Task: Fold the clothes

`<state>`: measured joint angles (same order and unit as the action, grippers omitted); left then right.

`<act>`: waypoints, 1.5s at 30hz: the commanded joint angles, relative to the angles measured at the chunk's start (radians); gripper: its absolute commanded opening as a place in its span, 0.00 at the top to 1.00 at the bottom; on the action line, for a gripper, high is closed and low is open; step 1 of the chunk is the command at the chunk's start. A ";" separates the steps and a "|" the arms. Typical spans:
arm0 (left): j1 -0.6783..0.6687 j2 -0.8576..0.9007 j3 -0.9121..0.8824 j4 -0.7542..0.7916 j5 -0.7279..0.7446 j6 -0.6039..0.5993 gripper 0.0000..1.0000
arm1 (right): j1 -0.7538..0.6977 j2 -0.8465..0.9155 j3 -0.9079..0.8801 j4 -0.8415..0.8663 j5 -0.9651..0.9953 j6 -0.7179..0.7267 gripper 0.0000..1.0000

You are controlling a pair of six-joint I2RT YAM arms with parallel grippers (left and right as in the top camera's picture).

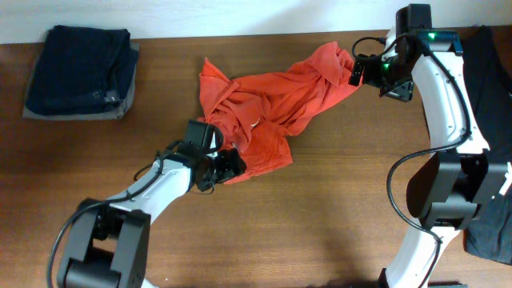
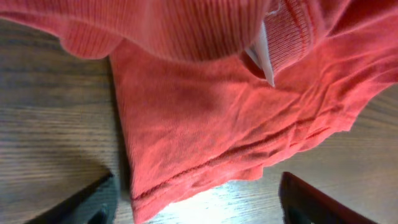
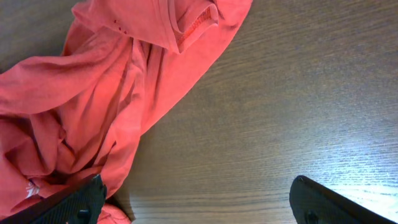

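Lying crumpled across the middle of the table (image 1: 336, 200), one red-orange T-shirt (image 1: 264, 104) stretches from the left gripper (image 1: 228, 166) at its near lower edge to the right gripper (image 1: 358, 72) at its far upper end. Two arms are at work, one gripper each. The left wrist view shows the left one's two fingers (image 2: 87, 202) standing wide apart, with the shirt's hem lying flat on the wood between them and nothing clamped. A single white tag (image 2: 261, 56) shows at a ribbed edge further up. The right one's two fingers (image 3: 68, 202) also stand wide apart, with mostly bare wood between them and the cloth bunched by the left-hand finger

One stack (image 1: 80, 70) of dark navy folded garments sits at the far left corner, a grey piece under it. One black garment (image 1: 496, 96) lies along the right edge, well apart from the shirt

The surface is dark brown wood with a visible grain and a glare patch. A pale wall (image 1: 240, 16) runs behind it
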<state>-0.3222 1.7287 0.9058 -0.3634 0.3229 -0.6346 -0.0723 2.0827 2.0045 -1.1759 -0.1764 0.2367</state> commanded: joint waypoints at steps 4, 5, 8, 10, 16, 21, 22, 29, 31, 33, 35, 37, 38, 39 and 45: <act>-0.011 0.082 0.092 -0.085 -0.032 -0.006 0.34 | 0.000 0.005 -0.003 -0.008 -0.008 0.006 0.01; -0.011 0.091 0.105 -0.105 -0.032 -0.006 0.36 | 0.000 0.005 -0.003 -0.010 -0.008 0.006 0.01; -0.011 0.107 0.126 -0.155 -0.032 -0.006 0.51 | 0.000 0.005 -0.003 -0.014 -0.008 0.006 0.01; -0.011 0.108 0.127 -0.174 -0.032 -0.006 0.60 | 0.000 0.005 -0.003 -0.018 -0.008 0.006 0.01; -0.011 0.108 0.127 -0.199 -0.032 -0.006 0.99 | 0.000 0.005 -0.003 -0.024 -0.008 0.006 0.01; -0.011 0.108 0.169 -0.259 -0.032 0.002 0.99 | 0.000 0.005 -0.003 -0.024 -0.008 0.007 0.01; -0.011 0.107 0.191 -0.289 -0.032 0.018 1.00 | 0.000 0.005 -0.003 -0.024 -0.008 0.007 0.01; -0.011 0.036 0.407 -0.646 -0.188 0.072 1.00 | 0.000 0.005 -0.003 -0.024 -0.065 0.008 0.01; -0.010 -0.020 0.459 -0.751 -0.271 0.072 0.99 | 0.000 0.005 -0.003 -0.026 -0.068 0.040 0.01; -0.009 -0.064 0.477 -0.802 -0.332 0.071 1.00 | 0.000 0.005 -0.003 -0.025 -0.073 0.076 0.01; -0.009 -0.119 0.481 -0.839 -0.384 0.071 1.00 | 0.000 0.005 -0.003 -0.024 -0.108 0.098 0.01; -0.008 -0.164 0.481 -0.863 -0.411 0.071 0.99 | 0.005 0.005 -0.003 -0.024 -0.136 0.098 0.01; -0.006 -0.184 0.481 -0.872 -0.419 0.071 0.99 | 0.011 0.005 -0.003 -0.024 -0.138 0.109 0.01; 0.000 -0.206 0.481 -0.881 -0.421 0.071 1.00 | 0.022 0.005 -0.004 -0.024 -0.138 0.126 0.01; 0.025 -0.238 0.480 -0.938 -0.417 0.071 0.99 | 0.105 0.032 -0.004 0.020 -0.122 0.184 0.01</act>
<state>-0.3096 1.5009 1.3727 -1.2778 -0.0612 -0.5751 -0.0292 2.0827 2.0045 -1.1801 -0.2840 0.3706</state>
